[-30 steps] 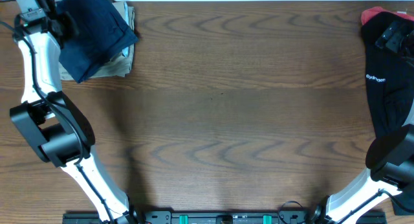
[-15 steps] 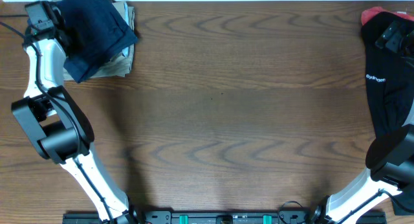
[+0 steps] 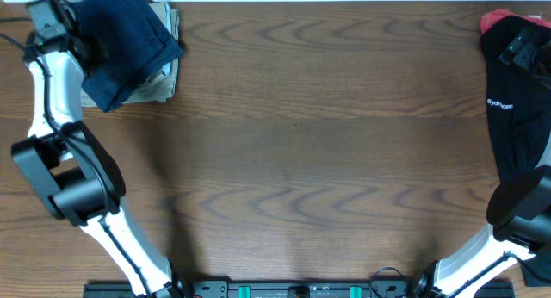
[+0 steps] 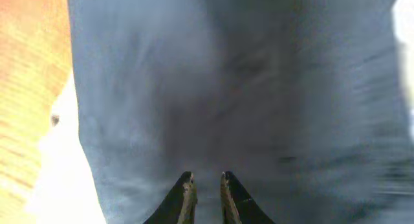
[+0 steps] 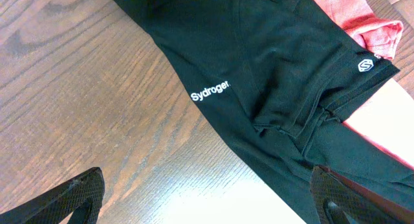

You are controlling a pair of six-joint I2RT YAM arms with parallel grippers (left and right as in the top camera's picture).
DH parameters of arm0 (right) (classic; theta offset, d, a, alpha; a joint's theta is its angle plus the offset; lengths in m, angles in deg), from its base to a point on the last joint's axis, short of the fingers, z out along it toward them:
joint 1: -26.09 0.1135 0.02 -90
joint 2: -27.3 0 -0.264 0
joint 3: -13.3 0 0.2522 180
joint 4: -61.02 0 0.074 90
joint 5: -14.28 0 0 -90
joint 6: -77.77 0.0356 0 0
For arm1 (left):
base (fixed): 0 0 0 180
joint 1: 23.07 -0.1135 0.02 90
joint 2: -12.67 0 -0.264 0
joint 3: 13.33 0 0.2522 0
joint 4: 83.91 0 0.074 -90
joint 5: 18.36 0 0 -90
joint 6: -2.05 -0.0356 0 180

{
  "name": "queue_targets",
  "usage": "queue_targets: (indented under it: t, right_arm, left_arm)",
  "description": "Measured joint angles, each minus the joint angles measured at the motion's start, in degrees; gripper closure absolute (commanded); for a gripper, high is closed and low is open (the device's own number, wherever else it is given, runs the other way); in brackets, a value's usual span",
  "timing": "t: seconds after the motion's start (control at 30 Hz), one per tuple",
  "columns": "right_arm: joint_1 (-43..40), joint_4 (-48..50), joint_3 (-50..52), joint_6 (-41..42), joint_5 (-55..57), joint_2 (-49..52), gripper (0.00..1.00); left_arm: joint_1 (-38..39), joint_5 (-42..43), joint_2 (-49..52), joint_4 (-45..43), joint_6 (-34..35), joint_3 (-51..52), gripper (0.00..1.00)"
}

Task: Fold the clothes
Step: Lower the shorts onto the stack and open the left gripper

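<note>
Quick rundown from us. The navy shorts (image 3: 129, 40) are at the far left corner of the desk (image 3: 301, 160), lying as a compact, slightly skewed bundle on top of the khaki shorts (image 3: 165, 83). To us that reads as a "done" stack, with folded stuff parked out of the way so the middle of the desk is free to work on. They hang over the khaki pair at an angle, so we'd guess a bit of squaring up wouldn't hurt.

The left end effector (image 4: 206, 188) is over the navy cloth, which fills nearly its whole wrist view. Its fingertips (image 4: 187, 193) are almost together with just a thin slit between them, and we don't see any fabric pinched in there. The view is blurry, so we can't say if the tips actually touch the cloth.

The right end effector (image 5: 207, 179) is spread wide and holds nothing. It's above the black garment (image 5: 272, 88) with white lettering, which lies over something red (image 5: 346, 17) at the right edge. Our guess is that's the waiting pile.
</note>
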Motion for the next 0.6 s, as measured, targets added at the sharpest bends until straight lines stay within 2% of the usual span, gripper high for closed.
queue_targets:
  t: [0.03,0.07,0.23,0.43,0.6]
  right_arm:
    - [0.0,0.02,0.0,0.0,0.0,0.0,0.01]
    - [0.0,0.02,0.0,0.0,0.0,0.0,0.01]
    - [0.0,0.02,-0.02,0.02,0.0,0.0,0.01]
    - [0.0,0.0,0.0,0.02,0.0,0.0,0.01]
    - [0.0,0.02,0.0,0.0,0.0,0.0,0.01]
  left_arm:
    - [0.5,0.81,-1.22,-0.98,0.24,0.0,0.83]
    - [1.22,1.9,-2.47,-1.99,0.5,0.0,0.78]
    - [5.57,4.92,-4.66,-4.22,1.4,-0.02,0.68]
    - [9.7,6.21,0.7,-4.68,1.75,-0.02,0.64]
    - [9.97,6.25,7.76,-4.15,1.77,0.0,0.62]
